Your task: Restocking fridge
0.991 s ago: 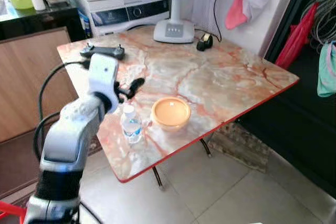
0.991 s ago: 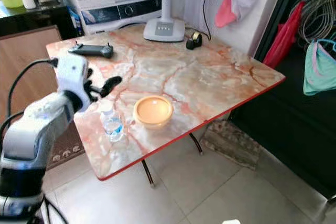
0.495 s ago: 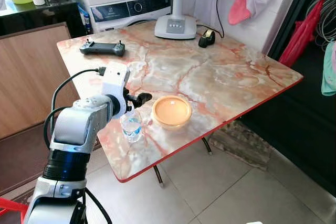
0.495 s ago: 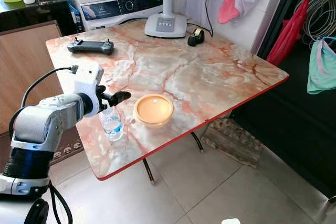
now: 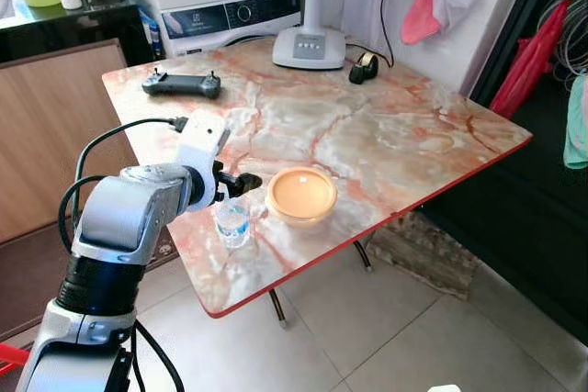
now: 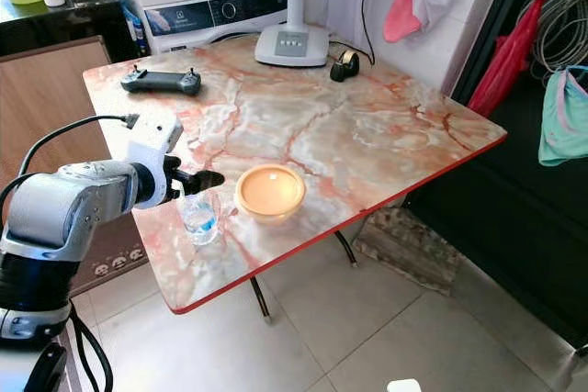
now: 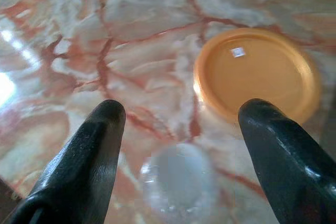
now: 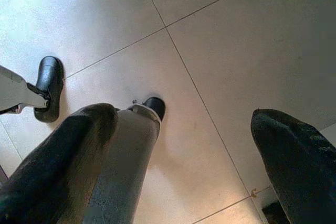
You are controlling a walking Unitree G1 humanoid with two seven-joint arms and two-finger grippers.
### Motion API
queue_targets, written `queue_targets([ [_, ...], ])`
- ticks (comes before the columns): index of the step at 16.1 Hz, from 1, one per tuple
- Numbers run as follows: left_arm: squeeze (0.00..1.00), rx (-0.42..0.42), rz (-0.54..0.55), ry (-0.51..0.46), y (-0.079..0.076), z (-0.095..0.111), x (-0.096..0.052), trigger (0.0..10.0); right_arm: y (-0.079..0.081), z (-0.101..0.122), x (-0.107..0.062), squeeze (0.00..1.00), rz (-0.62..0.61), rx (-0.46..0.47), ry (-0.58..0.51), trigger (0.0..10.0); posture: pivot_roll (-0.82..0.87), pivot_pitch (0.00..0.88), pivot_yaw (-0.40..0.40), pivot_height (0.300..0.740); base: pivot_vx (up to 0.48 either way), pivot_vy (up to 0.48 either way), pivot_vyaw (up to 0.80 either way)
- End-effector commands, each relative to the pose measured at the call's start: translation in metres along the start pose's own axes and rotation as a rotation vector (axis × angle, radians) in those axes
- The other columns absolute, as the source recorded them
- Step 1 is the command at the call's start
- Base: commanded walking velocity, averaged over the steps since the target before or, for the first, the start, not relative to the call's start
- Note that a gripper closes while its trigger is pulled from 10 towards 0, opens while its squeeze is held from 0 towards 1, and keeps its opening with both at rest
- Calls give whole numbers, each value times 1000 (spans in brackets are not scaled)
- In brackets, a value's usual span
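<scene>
A small clear water bottle (image 5: 231, 224) with a blue label stands upright near the front left edge of the marble table (image 5: 395, 135). My left gripper (image 5: 241, 182) is open just above the bottle's top. In the left wrist view the blurred cap (image 7: 178, 177) lies between the two black fingers (image 7: 89, 150), with no contact visible. An orange bowl (image 5: 300, 196) sits on the table right of the bottle, and it appears again as the bowl (image 7: 257, 72) beyond the fingertips. My right gripper (image 8: 184, 116) hangs open over the floor tiles.
A black remote controller (image 5: 181, 85) lies at the table's far left. A fan base (image 5: 309, 47) and a tape roll (image 5: 364, 68) stand at the back. A washing machine (image 5: 220, 16) is behind the table and a wooden panel (image 5: 46, 126) to its left.
My left arm has come down and forward, bringing its open fingers from above the table to just over the bottle's top. The camera shifted slightly.
</scene>
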State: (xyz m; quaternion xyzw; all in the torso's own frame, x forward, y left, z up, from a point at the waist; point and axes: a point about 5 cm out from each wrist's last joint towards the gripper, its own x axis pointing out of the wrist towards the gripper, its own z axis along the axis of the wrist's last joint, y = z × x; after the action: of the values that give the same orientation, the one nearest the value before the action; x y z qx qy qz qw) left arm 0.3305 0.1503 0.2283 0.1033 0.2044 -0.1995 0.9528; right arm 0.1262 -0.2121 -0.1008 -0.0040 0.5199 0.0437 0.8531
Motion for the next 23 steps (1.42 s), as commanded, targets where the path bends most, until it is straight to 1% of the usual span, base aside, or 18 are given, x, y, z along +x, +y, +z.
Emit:
queue_targets([
  [1, 0, 22, -43, -3, -5, 4, -3, 10000, 0, -3, 0, 0, -1, 8, 11, 10000, 196, 0, -34, 740, 0, 0, 0],
  [5, 0, 12, -30, 25, -6, 1, -2, 10000, 1, -4, 0, 0, 2, 10, 12, 10000, 190, 0, -25, 740, 0, 0, 0],
  [7, 0, 11, 1, 44, -1, -2, -1, 10000, 1, -5, 0, 0, 5, 8, 17, 10000, 189, 0, -23, 740, 0, 0, 0],
  [11, 0, 1, 9, 58, 0, -7, 0, 10000, 1, -6, -1, 0, 7, 7, 21, 10000, 184, 0, -21, 740, 0, 0, 0],
  [14, 0, -25, 18, 77, 1, -13, 3, 10000, 1, -6, -1, 0, 8, 2, 20, 10000, 186, 0, -26, 740, 0, 0, 0],
  [21, 0, -24, 25, 91, 3, -16, 1, 10000, 0, -6, -1, 0, 10, 2, 19, 10000, 189, 0, -25, 740, 0, 0, 0],
  [22, 0, -24, 23, 92, 3, -17, 2, 8118, 0, -5, -1, 0, 11, 3, 19, 10000, 189, 0, -25, 740, 0, 0, 0],
  [23, 0, -23, 21, 94, 2, -18, 2, 4863, 1, -5, -1, 0, 11, 4, 19, 10000, 185, 0, -23, 740, 0, 0, 0],
])
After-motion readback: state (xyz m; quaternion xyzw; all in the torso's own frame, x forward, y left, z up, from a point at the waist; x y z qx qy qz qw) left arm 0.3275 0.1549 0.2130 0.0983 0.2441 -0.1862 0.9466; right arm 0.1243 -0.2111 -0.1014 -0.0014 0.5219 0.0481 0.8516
